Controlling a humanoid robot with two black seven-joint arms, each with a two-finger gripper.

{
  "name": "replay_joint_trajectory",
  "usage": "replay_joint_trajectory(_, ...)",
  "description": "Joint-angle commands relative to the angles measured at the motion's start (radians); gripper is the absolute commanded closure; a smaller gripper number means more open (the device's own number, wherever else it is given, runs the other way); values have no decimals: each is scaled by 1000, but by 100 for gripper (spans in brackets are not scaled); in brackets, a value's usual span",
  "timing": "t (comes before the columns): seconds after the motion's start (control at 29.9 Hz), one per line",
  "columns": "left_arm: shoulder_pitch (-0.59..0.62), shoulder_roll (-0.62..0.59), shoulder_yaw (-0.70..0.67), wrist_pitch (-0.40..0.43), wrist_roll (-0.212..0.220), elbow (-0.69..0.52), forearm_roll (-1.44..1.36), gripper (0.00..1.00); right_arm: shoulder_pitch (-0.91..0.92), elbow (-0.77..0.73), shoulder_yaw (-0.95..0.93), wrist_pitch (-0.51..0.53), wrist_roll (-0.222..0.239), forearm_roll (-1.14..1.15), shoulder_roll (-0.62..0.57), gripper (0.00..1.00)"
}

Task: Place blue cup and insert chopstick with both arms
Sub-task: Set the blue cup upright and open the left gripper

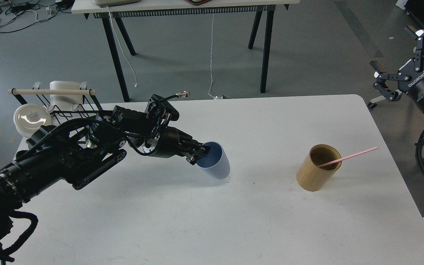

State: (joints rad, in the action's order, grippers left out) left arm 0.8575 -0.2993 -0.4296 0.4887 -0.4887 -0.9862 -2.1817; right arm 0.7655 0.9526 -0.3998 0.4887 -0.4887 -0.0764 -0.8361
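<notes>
The blue cup (215, 163) is tilted near the middle of the white table (212, 221), its mouth turned toward my left arm. My left gripper (199, 152) is shut on the blue cup's near rim, one finger inside the mouth. The pink chopstick (348, 156) leans in the tan wooden holder (317, 169) at the right, its free end pointing right and up. My right gripper (399, 60) is open and empty, off the table beyond its far right corner.
A black wire rack (61, 105) with a wooden rod, a white container and a clear round lid (31, 118) stands at the table's far left. Another table's black legs (267, 48) stand on the floor behind.
</notes>
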Motion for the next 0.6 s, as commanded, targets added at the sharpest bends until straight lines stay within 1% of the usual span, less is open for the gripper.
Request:
replay_joint_trajectory(0.0, 3, -7, 2, 0, 0, -17, 0, 99, 0, 0, -1, 0, 0, 0, 0, 1)
replay_joint_trajectory(0.27, -14, -17, 8, 0, 0, -17, 0, 99, 0, 0, -1, 0, 0, 0, 0, 1)
replay_joint_trajectory(0.57, -48, -4, 6, 0, 0, -17, 0, 94, 0, -5, -4, 0, 0, 0, 8, 1)
